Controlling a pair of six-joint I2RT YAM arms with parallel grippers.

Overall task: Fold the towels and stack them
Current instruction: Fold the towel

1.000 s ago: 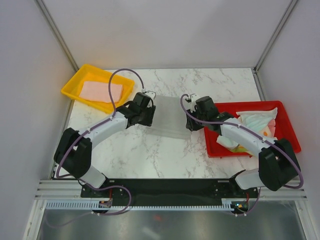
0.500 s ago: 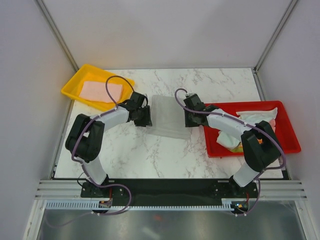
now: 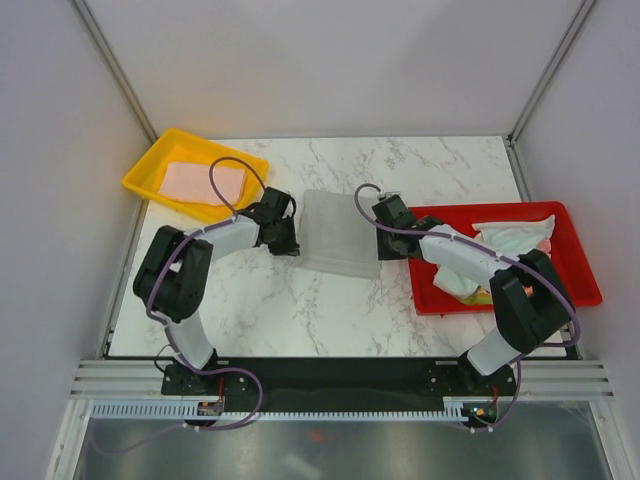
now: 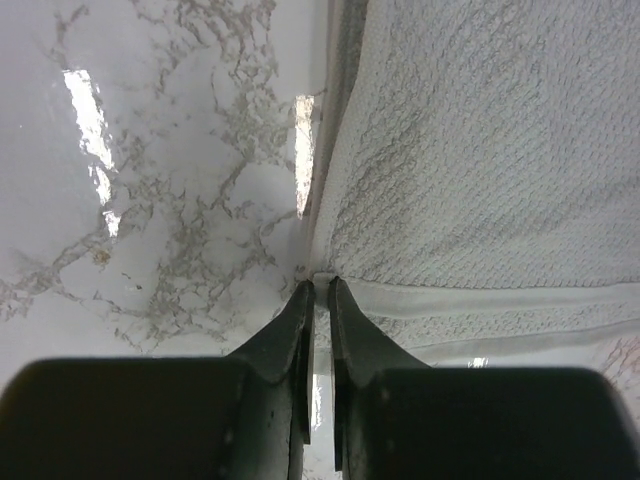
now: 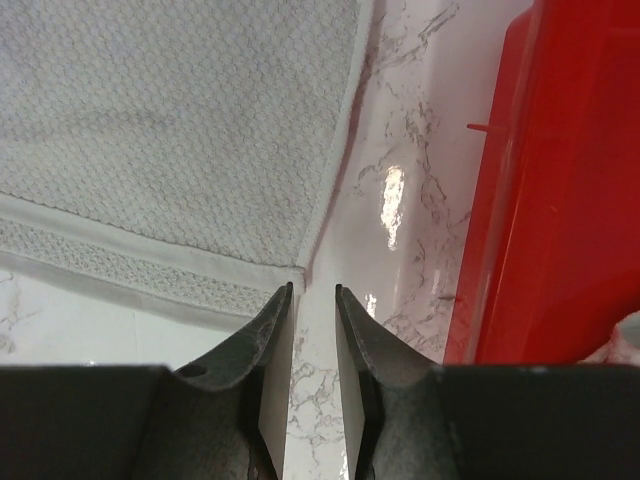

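Note:
A grey towel (image 3: 338, 232) lies spread flat on the marble table, in the middle. My left gripper (image 3: 287, 243) is low at its near-left corner. In the left wrist view the towel (image 4: 480, 150) fills the right side, and the gripper (image 4: 320, 285) is pinched on the tip of its hemmed corner. My right gripper (image 3: 387, 247) is at the near-right corner. In the right wrist view the gripper (image 5: 313, 290) is slightly open with bare marble between the fingers, and the towel's corner (image 5: 200, 130) lies just beside the left fingertip. A pink towel (image 3: 203, 183) lies folded in the yellow tray.
The yellow tray (image 3: 150, 180) stands at the back left. The red tray (image 3: 575, 285) at the right holds a crumpled heap of towels (image 3: 515, 240), mint and cream with orange. Its wall (image 5: 560, 180) is close to the right of my right gripper.
Both grippers came down to the towel's near corners. Over the last half second they still moved a little.

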